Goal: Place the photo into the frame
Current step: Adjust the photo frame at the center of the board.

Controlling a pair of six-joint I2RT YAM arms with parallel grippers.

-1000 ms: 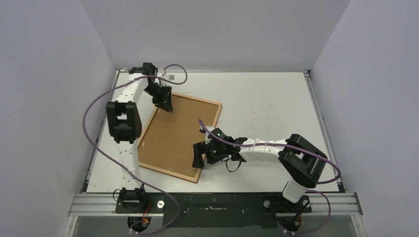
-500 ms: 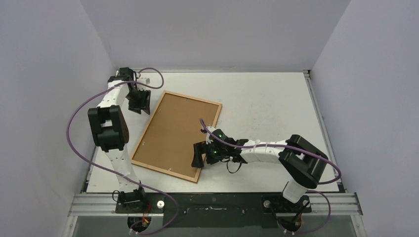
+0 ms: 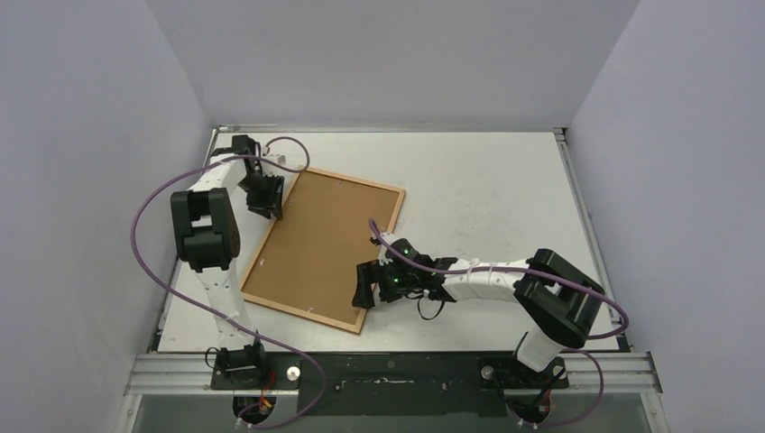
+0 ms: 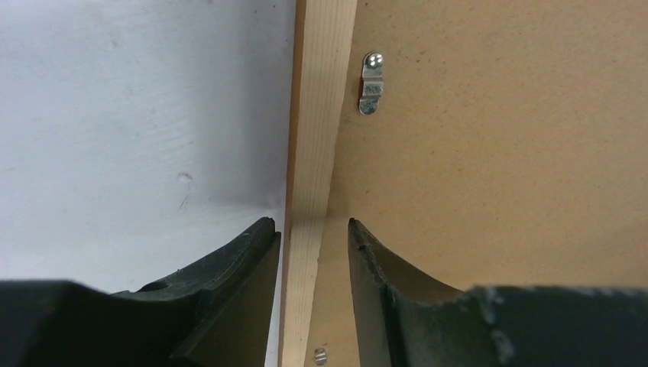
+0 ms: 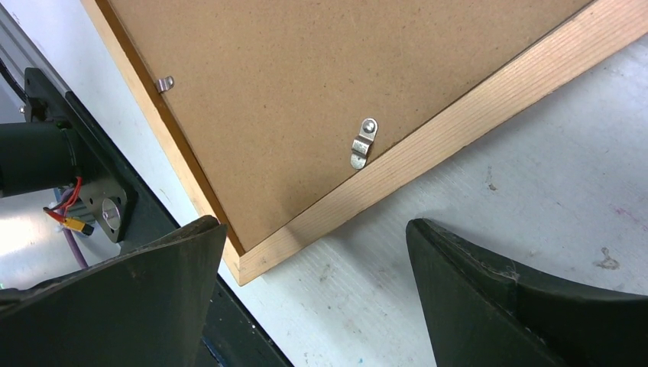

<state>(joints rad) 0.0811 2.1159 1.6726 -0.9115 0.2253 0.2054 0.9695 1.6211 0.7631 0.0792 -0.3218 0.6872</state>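
The frame (image 3: 356, 181) lies face down and slanted on the table, its pale wood rail (image 4: 321, 92) around a brown fibreboard backing (image 3: 316, 244). The photo is out of view. My left gripper (image 3: 271, 206) stands at the far end of the frame's left rail. In the left wrist view its jaws (image 4: 309, 223) are open and straddle that rail, one finger (image 4: 244, 252) over the table and the other over the backing, with a slim gap on each side. My right gripper (image 3: 363, 287) hangs wide open over the frame's near right corner (image 5: 252, 267), holding nothing.
Small metal clips (image 4: 371, 84) (image 5: 364, 143) sit along the backing's edges. The white table (image 3: 487, 198) extends to the right of the frame. Grey walls close in on three sides, and the black base rail (image 3: 397, 372) runs along the near edge.
My left gripper swung left off the frame's far corner, then came back onto the left rail with its jaws wider. The right gripper has barely shifted.
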